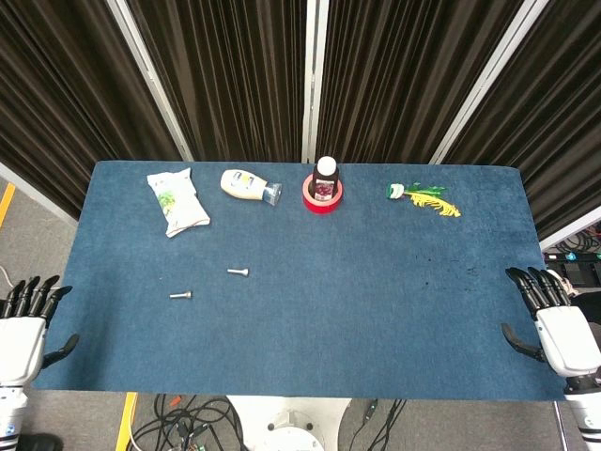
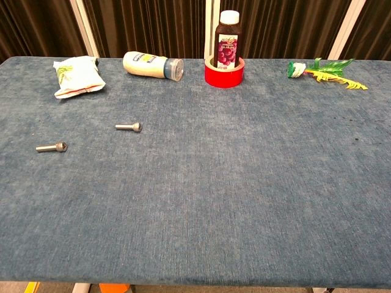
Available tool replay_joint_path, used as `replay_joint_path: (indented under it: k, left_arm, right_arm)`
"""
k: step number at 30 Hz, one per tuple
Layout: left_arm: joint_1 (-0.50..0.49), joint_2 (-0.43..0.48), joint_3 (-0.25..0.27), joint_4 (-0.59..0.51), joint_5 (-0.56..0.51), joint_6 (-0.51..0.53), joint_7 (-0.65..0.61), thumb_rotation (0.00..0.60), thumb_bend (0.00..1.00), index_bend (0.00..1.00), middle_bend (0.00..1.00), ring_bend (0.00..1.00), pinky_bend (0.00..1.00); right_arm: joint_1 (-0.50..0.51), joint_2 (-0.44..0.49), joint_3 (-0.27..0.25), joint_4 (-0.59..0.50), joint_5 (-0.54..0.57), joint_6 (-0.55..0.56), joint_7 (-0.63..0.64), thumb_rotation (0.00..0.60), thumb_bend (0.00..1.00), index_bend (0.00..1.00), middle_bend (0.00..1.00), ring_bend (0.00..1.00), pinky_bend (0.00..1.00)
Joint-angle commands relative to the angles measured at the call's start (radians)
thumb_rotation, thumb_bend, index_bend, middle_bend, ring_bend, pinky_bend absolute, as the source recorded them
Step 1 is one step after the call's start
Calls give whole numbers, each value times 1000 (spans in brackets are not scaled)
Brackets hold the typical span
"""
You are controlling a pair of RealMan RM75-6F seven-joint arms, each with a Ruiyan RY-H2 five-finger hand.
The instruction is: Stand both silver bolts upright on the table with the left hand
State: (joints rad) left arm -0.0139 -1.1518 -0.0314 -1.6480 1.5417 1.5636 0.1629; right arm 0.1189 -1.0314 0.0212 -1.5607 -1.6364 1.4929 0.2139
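We see both silver bolts lying flat on the blue table [image 1: 376,310], toward its left side. The nearer bolt [image 1: 181,295] lies closest to the front left edge, and the farther bolt [image 1: 238,272] sits a little behind it and to its right; the two are near each other but apart. In the chest view the nearer bolt [image 2: 51,147] and the farther bolt [image 2: 128,127] each point their heads toward the right. Our left hand [image 1: 26,324] hangs off the table's left front corner, holding nothing, its dark fingers extended and slightly apart, well away from both bolts. Our right hand [image 1: 554,324] hovers at the right front edge, likewise empty with its fingers spread. Neither hand shows in the chest view. Along the back of the table we find a white snack packet [image 1: 177,200] at the left, a pale squeeze bottle [image 1: 248,185] lying on its side beside it, a dark juice bottle [image 1: 325,178] standing upright inside a red tape roll [image 1: 322,199], and further right a small green and yellow object [image 1: 423,196], perhaps an artificial plant sprig, though it is too small to be sure.
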Motion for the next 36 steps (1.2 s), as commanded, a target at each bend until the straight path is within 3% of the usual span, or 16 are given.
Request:
replay_joint_path:
  k: [1, 14, 20, 24, 29, 36]
  left_arm:
    - [1, 0, 2, 1, 0, 1, 0, 600, 196, 187, 87, 0, 0]
    - [-13, 38, 8, -46, 25, -11, 42, 600, 196, 187, 87, 0, 0]
    - [-101, 71, -20, -95, 40, -111, 65, 600, 194, 202, 87, 0, 0]
    - [-185, 65, -60, -129, -4, -223, 60, 600, 192, 291, 139, 0, 0]
    - [-291, -11, -108, -100, -104, -363, 64, 600, 208, 346, 177, 60, 25]
    - [-353, -188, -128, 27, -260, -446, 90, 600, 251, 392, 182, 61, 33]
  right_arm:
    - [1, -2, -1, 0, 2, -3, -1, 600, 270, 27, 97, 0, 0]
    - [-30, -3, -13, 29, -15, 53, 32, 600, 269, 27, 97, 0, 0]
    - [-38, 0, -15, 37, -27, 76, 42, 600, 270, 26, 97, 0, 0]
    - [-39, 6, -15, 36, -34, 82, 43, 600, 270, 27, 97, 0, 0]
    - [-38, 13, -12, 29, -29, 81, 36, 600, 270, 27, 97, 0, 0]
    - [-30, 21, -6, 22, -9, 58, 27, 600, 270, 26, 97, 0, 0]
